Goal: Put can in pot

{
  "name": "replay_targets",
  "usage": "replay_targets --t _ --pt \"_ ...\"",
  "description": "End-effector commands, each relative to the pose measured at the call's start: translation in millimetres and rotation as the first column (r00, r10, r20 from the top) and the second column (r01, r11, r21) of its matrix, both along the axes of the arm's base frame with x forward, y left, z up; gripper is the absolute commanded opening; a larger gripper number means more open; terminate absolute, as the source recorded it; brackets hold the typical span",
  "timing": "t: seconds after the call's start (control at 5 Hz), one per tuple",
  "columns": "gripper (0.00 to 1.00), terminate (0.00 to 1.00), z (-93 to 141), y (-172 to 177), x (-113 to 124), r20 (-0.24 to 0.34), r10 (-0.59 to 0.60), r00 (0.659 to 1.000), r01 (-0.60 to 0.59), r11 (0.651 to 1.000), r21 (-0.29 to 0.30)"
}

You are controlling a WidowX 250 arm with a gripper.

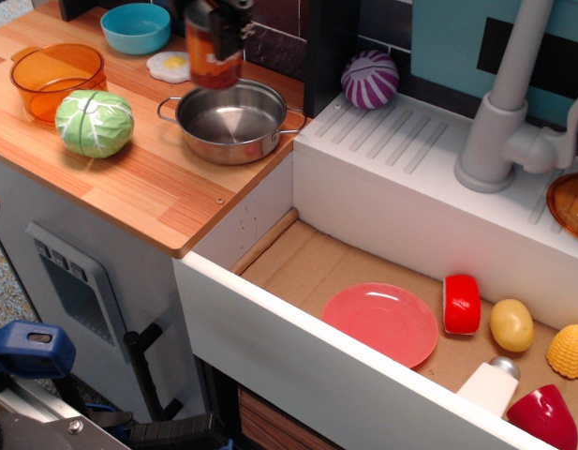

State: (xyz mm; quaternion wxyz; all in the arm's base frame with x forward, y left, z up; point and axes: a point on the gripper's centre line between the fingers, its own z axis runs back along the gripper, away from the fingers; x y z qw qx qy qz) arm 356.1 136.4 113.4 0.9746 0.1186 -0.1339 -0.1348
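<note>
The can (211,53), red-orange with a silver band, hangs in the air just above the far-left rim of the shiny steel pot (230,122). My gripper (220,17) is at the top edge of the view, shut on the can; only the dark finger ends show. The pot stands empty on the wooden counter (129,173), with its loop handles at left and right.
A green cabbage (95,123) and an orange transparent pot (56,79) lie left of the steel pot. A blue bowl (136,28) and a fried egg (170,65) are behind. A purple cabbage (370,80) sits by the white sink unit (429,178).
</note>
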Motion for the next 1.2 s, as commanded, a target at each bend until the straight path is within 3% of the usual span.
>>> replay_targets --t 0.0,0.2,0.8,1.0 --pt "0.0 0.0 -3.4 3.0 10.9 0.05 -0.02 0.999 0.021 1.0 -0.003" --pt "1.0 0.0 -6.2 3.4 8.8 0.021 -0.022 1.0 0.022 1.0 -0.011" --pt "1.0 0.0 -6.2 3.4 8.8 0.021 -0.022 1.0 0.022 1.0 -0.011" --pt "1.0 1.0 -6.2 3.4 8.8 0.021 -0.022 1.0 0.022 1.0 -0.011"
